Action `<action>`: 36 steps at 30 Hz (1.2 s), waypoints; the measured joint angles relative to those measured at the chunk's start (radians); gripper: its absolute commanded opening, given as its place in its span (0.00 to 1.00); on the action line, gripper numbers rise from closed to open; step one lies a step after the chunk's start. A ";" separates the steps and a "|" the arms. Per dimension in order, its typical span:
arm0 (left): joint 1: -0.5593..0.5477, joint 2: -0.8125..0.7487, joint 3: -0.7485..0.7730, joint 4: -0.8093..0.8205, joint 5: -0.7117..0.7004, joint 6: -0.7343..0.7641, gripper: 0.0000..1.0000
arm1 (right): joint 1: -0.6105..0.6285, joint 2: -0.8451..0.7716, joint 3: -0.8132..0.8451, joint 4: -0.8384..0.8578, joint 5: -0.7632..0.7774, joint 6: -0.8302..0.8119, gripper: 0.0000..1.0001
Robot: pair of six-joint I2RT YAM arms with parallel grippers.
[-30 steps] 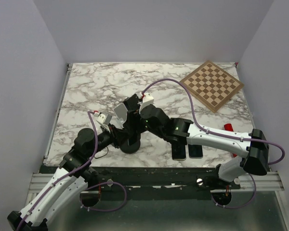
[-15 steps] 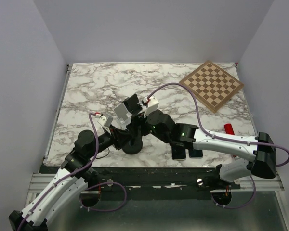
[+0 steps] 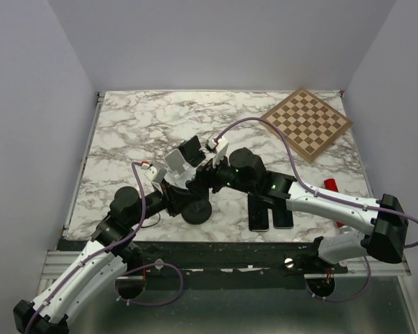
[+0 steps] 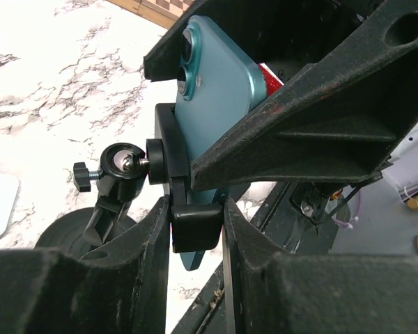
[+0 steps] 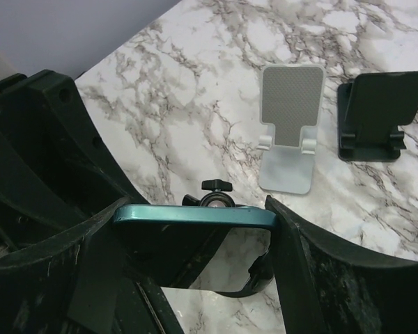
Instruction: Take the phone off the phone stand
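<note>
Top: phone stand (image 3: 196,211) stands on the counter (image 3: 125,125), near its front edge. Left wrist: teal phone (image 4: 216,90) in the stand, back to camera, lenses at upper end, long axis steeply tilted; left jaws clamped on stand's lower clip. Right wrist: right jaws wide, gripping phone's sides, its edge spanning jaw to jaw.

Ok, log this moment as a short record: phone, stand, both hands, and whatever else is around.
phone: teal, seated in the cradle
phone stand: black, round base on the marble table
left hand: closed on the stand's lower clip
right hand: closed on the phone's two sides
others: grey stand and black stand, both empty; chessboard at far right corner
</note>
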 measured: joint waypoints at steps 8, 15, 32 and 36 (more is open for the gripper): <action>0.009 0.010 -0.001 0.006 0.010 -0.005 0.00 | -0.060 0.077 0.083 -0.038 -0.213 -0.061 0.01; 0.015 0.011 -0.002 0.010 0.011 -0.007 0.00 | -0.105 0.142 0.148 -0.066 -0.389 -0.093 0.01; 0.023 0.025 -0.031 0.040 0.063 -0.044 0.00 | -0.123 0.115 0.144 -0.149 -0.497 -0.019 0.27; 0.017 0.004 -0.039 0.033 0.059 -0.063 0.00 | -0.067 0.098 0.154 -0.200 -0.327 0.092 0.25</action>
